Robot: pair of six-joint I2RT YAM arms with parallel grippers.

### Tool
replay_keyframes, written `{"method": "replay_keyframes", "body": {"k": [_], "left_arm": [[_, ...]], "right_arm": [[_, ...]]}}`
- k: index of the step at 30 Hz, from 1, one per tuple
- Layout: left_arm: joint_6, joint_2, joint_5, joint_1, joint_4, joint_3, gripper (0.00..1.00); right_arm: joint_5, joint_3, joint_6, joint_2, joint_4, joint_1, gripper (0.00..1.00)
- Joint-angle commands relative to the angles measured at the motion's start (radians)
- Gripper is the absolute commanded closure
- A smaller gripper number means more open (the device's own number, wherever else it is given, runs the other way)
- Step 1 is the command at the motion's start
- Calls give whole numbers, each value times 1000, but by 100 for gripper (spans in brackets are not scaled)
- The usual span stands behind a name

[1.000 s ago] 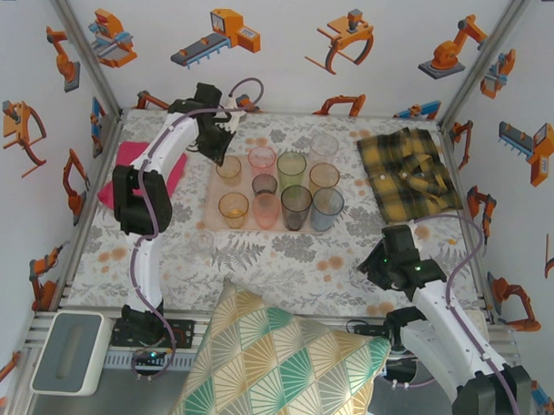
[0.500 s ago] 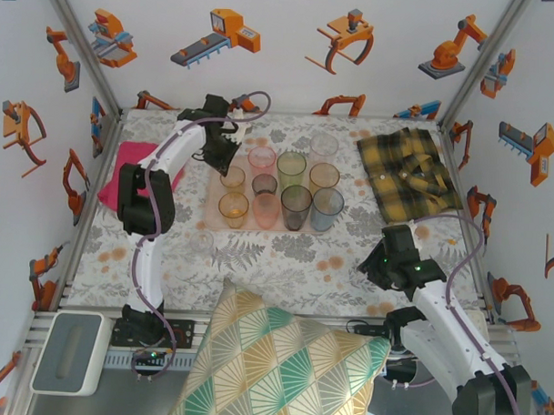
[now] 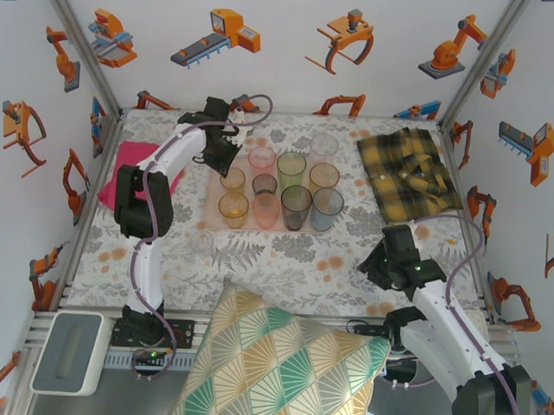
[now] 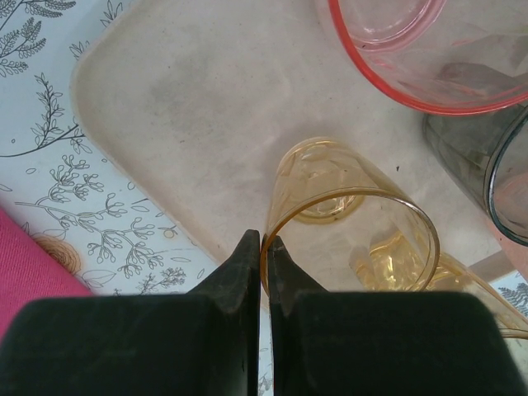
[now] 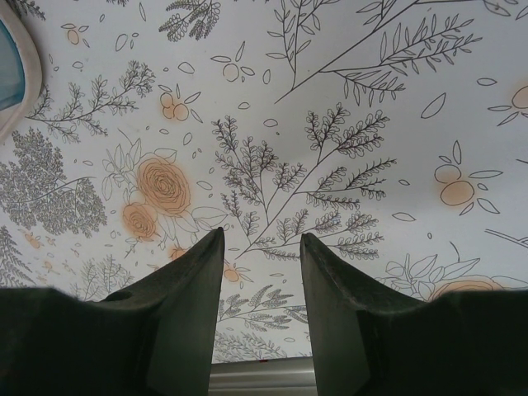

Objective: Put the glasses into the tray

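Note:
My left gripper (image 4: 264, 244) is shut on the rim of an amber glass (image 4: 351, 223), which hangs over the back left part of the pale pink-beige tray (image 4: 181, 107). In the top view that amber glass (image 3: 231, 178) and the left gripper (image 3: 226, 153) are at the tray's (image 3: 215, 203) back left. Several more glasses stand in the tray: pink (image 3: 261, 159), green (image 3: 291, 165), smoky grey (image 3: 295, 206), blue (image 3: 328, 207) and orange (image 3: 233, 208). A clear glass (image 3: 324, 144) stands at the back. My right gripper (image 5: 261, 247) is open over bare floral tablecloth, near the front right.
A magenta cloth (image 3: 123, 170) lies left of the tray. A yellow-black plaid cloth (image 3: 410, 171) lies at the back right. A patterned cushion (image 3: 281, 362) covers the front middle. A clear glass (image 3: 201, 244) stands on the tablecloth in front of the tray.
My left gripper has lowered the amber glass a little over the tray's back left part. The right arm has not moved.

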State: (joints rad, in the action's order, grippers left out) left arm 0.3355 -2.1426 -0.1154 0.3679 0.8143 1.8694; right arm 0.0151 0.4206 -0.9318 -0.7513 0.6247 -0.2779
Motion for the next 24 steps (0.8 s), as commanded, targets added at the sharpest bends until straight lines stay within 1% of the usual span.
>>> {"method": "replay_keyframes", "body": {"k": [1, 10, 20, 24], "left_arm": [[30, 29, 20, 6, 31, -29, 100], [26, 15, 17, 6, 63, -13, 97], [25, 15, 1, 6, 74, -3, 77], [14, 15, -16, 5, 73, 5, 72]], "right_arm": [[9, 21, -4, 6, 18, 6, 58], [5, 24, -5, 21, 26, 7, 58], [3, 24, -2, 22, 26, 6, 58], [5, 27, -2, 29, 34, 6, 58]]}}
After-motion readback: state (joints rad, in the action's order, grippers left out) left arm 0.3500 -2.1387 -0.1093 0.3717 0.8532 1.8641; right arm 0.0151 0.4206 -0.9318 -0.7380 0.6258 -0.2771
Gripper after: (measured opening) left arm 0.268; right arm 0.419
